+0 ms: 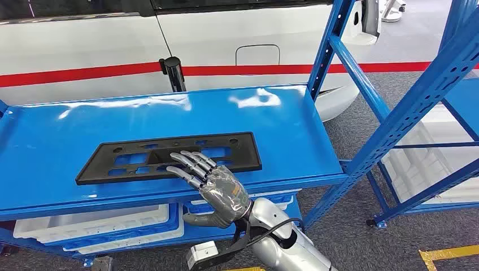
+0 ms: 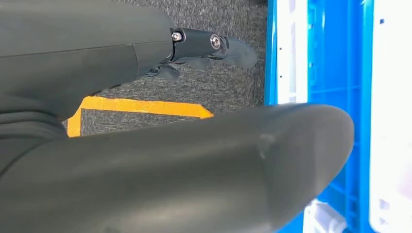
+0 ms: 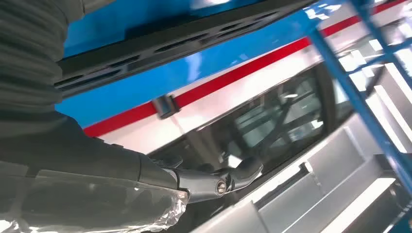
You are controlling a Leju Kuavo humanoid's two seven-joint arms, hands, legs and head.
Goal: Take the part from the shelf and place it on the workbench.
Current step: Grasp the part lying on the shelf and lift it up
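Observation:
The part (image 1: 245, 152) is a flat black rectangular panel with several cut-outs, lying on the blue shelf board (image 1: 56, 135) near its front edge. My right hand (image 1: 217, 189) reaches in from below the front edge, with its spread fingers (image 1: 189, 164) over the panel's near edge and its thumb lower, in front of the shelf lip. It grips nothing. In the right wrist view the panel (image 3: 184, 36) lies beyond my right hand (image 3: 73, 165). My left hand (image 2: 170, 165) hangs over the floor, holding nothing.
A white car (image 1: 85, 51) behind a red barrier belt stands close behind the shelf. White bins (image 1: 96, 226) sit on the level below. Blue rack uprights (image 1: 418, 96) rise at the right. Yellow tape (image 1: 446, 254) marks the grey floor.

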